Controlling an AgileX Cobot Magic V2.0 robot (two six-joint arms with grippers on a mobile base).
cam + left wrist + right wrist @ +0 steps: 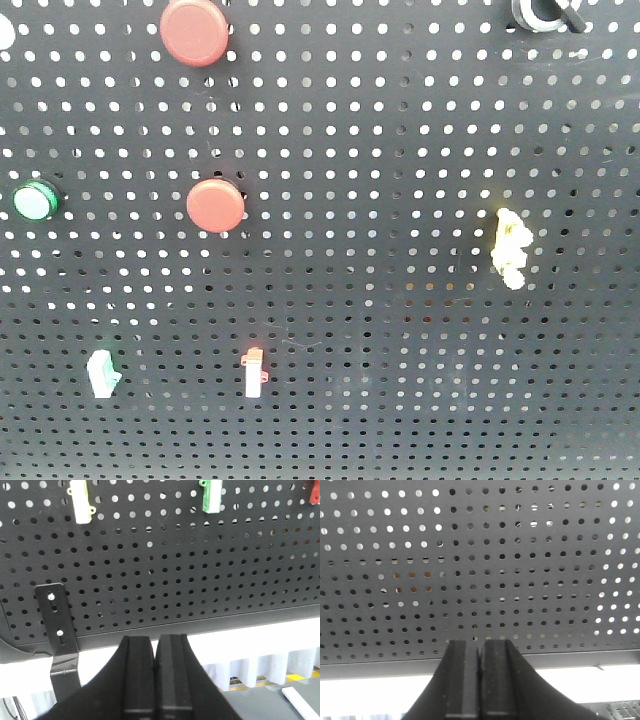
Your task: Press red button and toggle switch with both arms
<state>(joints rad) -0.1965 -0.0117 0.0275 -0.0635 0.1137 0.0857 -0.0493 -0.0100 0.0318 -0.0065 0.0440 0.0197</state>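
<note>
Two round red buttons sit on the black pegboard (pixel 400 330): a larger one (pixel 194 32) at the top and a smaller one (pixel 215 204) in the middle left. Three small switches stick out lower down: green-white (pixel 101 373), red-white (pixel 253 372) and yellow (pixel 510 248). I cannot tell which is the toggle switch. No arm shows in the front view. My left gripper (pixel 155 639) is shut and empty, low before the board's bottom edge, below a yellow switch (pixel 82 502) and a green one (pixel 211 497). My right gripper (pixel 480 642) is shut and empty before bare pegboard.
A green round button (pixel 35 201) sits at the left edge and a black knob (pixel 545 12) at the top right. A black bracket (pixel 57 622) holds the board's lower left corner. Below the board is a bright white strip.
</note>
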